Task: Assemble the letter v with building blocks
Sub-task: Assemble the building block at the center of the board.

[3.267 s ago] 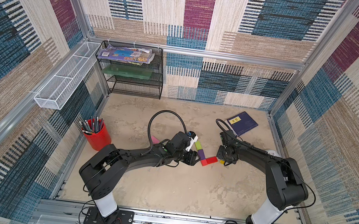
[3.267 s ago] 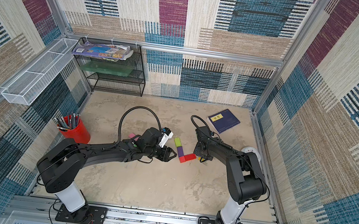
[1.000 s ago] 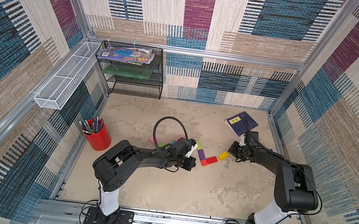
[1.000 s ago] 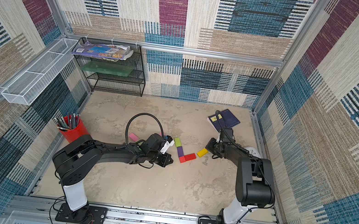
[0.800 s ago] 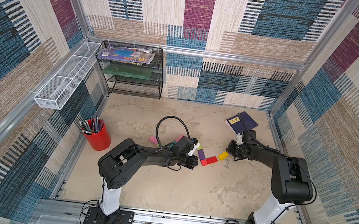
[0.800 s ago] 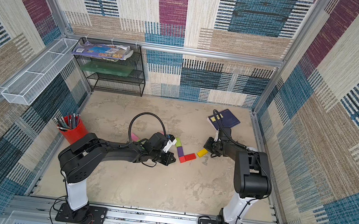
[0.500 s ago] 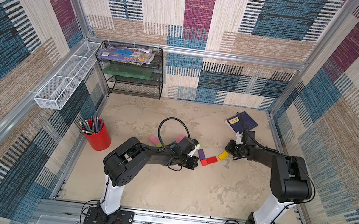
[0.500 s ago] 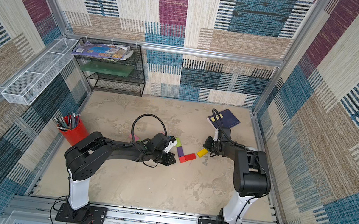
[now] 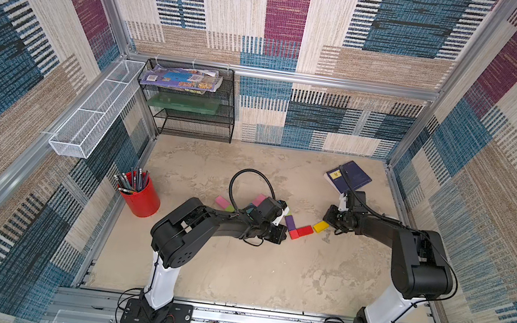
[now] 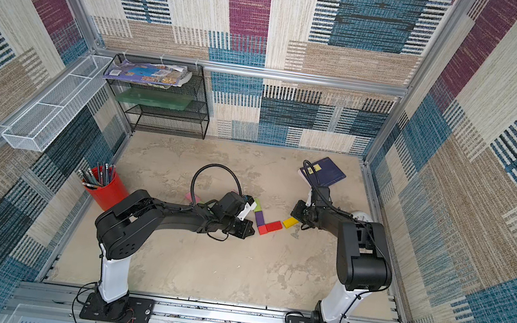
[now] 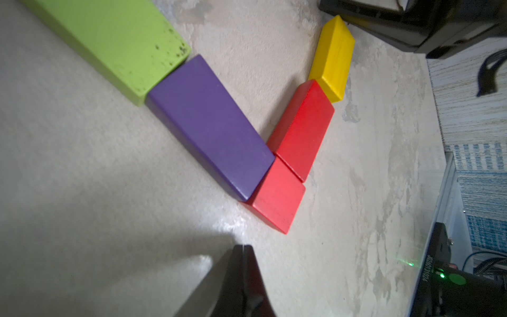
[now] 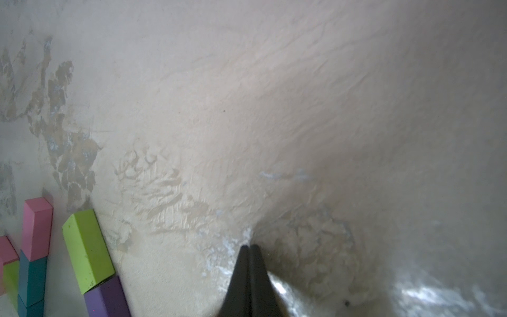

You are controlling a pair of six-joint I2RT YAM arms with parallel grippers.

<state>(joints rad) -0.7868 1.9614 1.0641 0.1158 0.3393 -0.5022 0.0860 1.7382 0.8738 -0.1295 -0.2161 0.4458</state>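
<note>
Woven patchwork walls (image 9: 286, 10) in blue, plum and beige enclose a mottled beige counter (image 9: 233, 276). Near its middle lies the letter v (image 9: 294, 234): lime block (image 11: 109, 41) and purple block (image 11: 211, 123) form one arm, red block (image 11: 301, 129) and yellow block (image 11: 333, 55) the other, meeting at a red square (image 11: 277, 195). Both tools are pinched closed and empty: left tool (image 11: 243, 246) beside the point, right tool (image 12: 249, 246) near the yellow block.

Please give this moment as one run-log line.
left fingers: shut, empty, near red square | right fingers: shut, empty, beside yellow block | V: green, purple, red, red, yellow, end to end
</note>
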